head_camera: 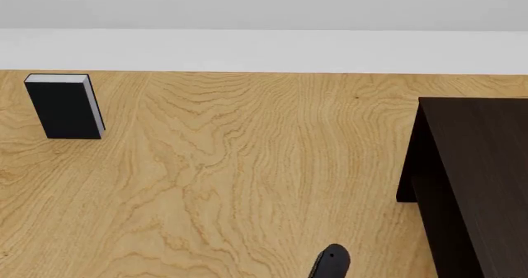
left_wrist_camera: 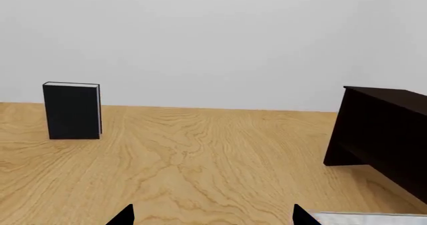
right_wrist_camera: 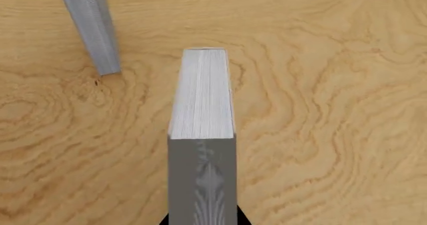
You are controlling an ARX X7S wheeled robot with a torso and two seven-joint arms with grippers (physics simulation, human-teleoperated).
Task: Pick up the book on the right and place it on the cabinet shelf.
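In the right wrist view my right gripper (right_wrist_camera: 202, 221) is shut on the light-grey book (right_wrist_camera: 202, 180). Its black jaw tips press both covers, and the white page edges (right_wrist_camera: 202, 95) face the camera. I cannot tell whether the book is off the wooden table (right_wrist_camera: 333, 110). The second grey book (right_wrist_camera: 90, 27) stands apart beside it. The very dark cabinet (head_camera: 478, 179) is at the right in the head view and also shows in the left wrist view (left_wrist_camera: 383, 135). Its shelf is hidden. My left gripper (left_wrist_camera: 213, 217) is open and empty over the table.
A black book with white page edges (head_camera: 62, 105) stands upright at the table's far left, also in the left wrist view (left_wrist_camera: 72, 110). A pale grey strip (left_wrist_camera: 367, 217) lies by the left gripper's finger. A dark arm part (head_camera: 330, 262) shows low in the head view. A white wall (head_camera: 264, 49) backs the table.
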